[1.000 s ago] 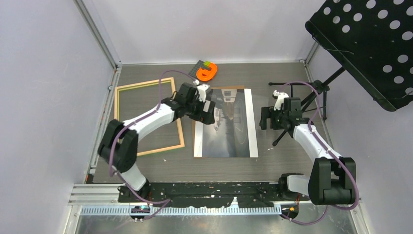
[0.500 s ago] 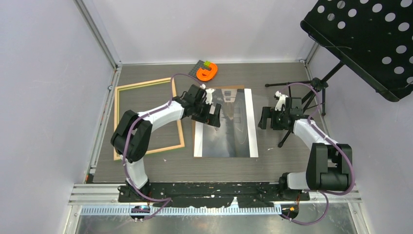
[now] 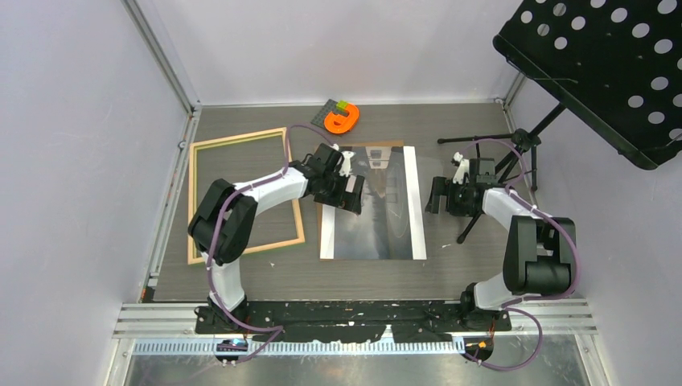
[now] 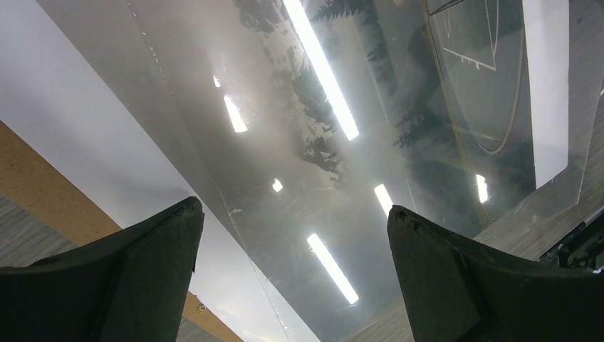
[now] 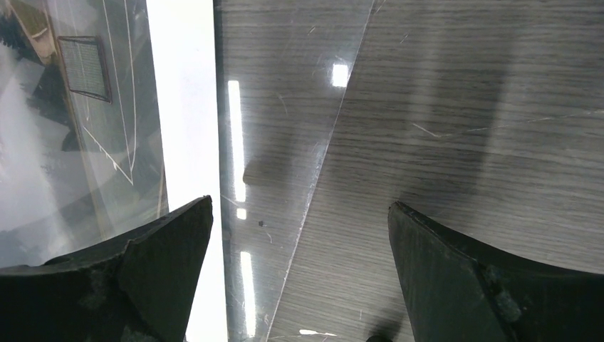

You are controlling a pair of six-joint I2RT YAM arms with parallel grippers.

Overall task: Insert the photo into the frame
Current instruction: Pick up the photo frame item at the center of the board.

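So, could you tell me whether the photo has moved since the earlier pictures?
No; the photo lies just as far from the frame as before.

table (image 3: 450, 112): grey wood-grain
photo (image 3: 378, 229): flat, mid-table, on brown board (image 3: 386, 145)
frame (image 3: 192, 201): flat, just left of photo
orange piece (image 3: 342, 119): beyond photo
stand legs (image 3: 474, 137): right of photo

You cannot see the upper left corner of the photo (image 3: 378, 225), because the left gripper (image 3: 351, 195) stands over it, the brown board (image 4: 57, 199) under the photo shows only as a narrow strip, and the black perforated stand (image 3: 595, 64) is cut by the picture's right edge.
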